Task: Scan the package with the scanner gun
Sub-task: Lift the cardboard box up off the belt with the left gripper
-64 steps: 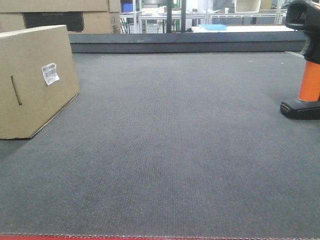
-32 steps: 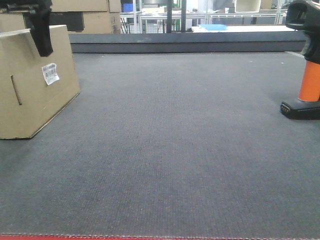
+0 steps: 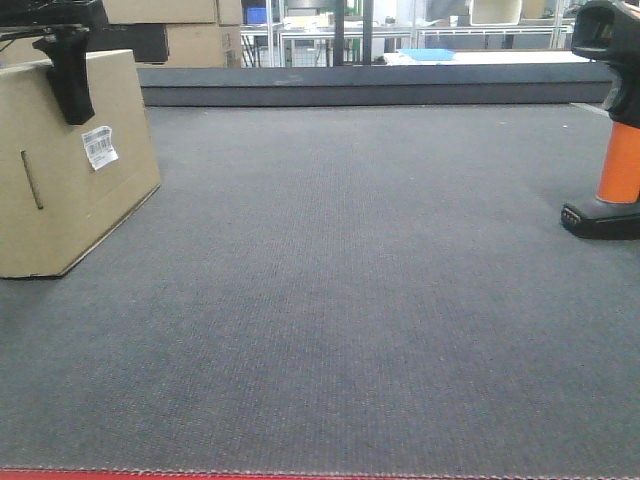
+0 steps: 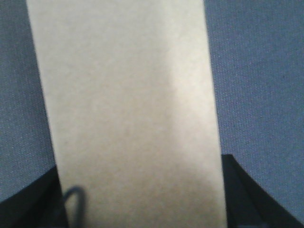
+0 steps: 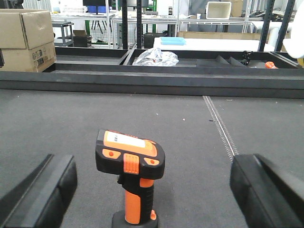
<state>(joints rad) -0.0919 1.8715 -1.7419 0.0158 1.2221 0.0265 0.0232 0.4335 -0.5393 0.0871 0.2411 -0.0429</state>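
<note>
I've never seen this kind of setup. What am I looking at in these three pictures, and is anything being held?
This is a robot with two arms, each ending in a pair of black jaws. The front view looks across a dark grey mat. On it stand the package, a tan box with a white barcode label, and the scanner gun with its orange handle. The other two pictures come from cameras on the wrists. The left one looks down on the box top, with the left gripper straddling it, one jaw on each side. Whether it presses the box cannot be told. The right one shows the right gripper open wide, with the scanner standing upright ahead of it, untouched.
</note>
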